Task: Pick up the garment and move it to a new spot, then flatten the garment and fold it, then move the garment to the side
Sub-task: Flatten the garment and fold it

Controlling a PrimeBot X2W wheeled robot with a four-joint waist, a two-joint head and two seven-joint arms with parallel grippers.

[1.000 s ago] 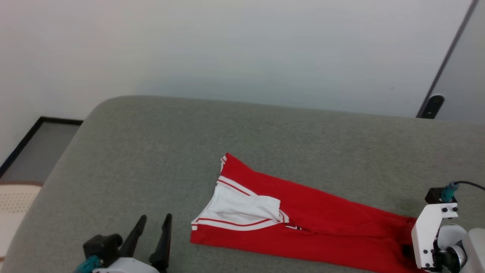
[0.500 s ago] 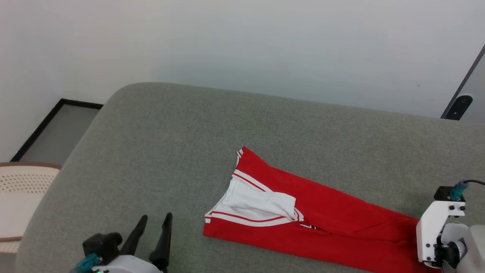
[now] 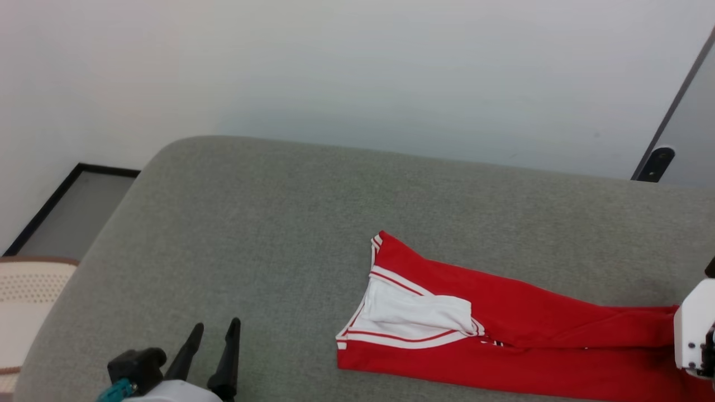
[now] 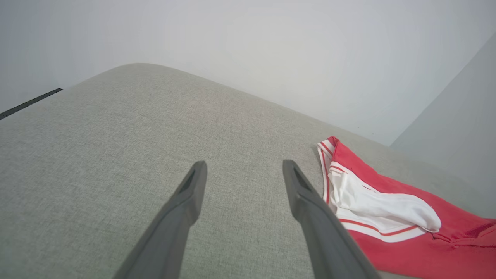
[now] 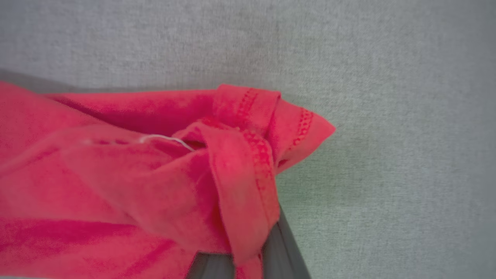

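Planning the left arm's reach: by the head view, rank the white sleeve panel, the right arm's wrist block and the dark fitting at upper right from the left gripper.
1. White sleeve panel, right of the left gripper.
2. Right arm's wrist block, far right edge.
3. Dark fitting, upper right, beyond the cushion.

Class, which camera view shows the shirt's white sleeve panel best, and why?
The left wrist view: the white sleeve panel is close, whole, its stripes sharp. The head view shows it smaller. The right wrist view has the shirt bunched at its hem.
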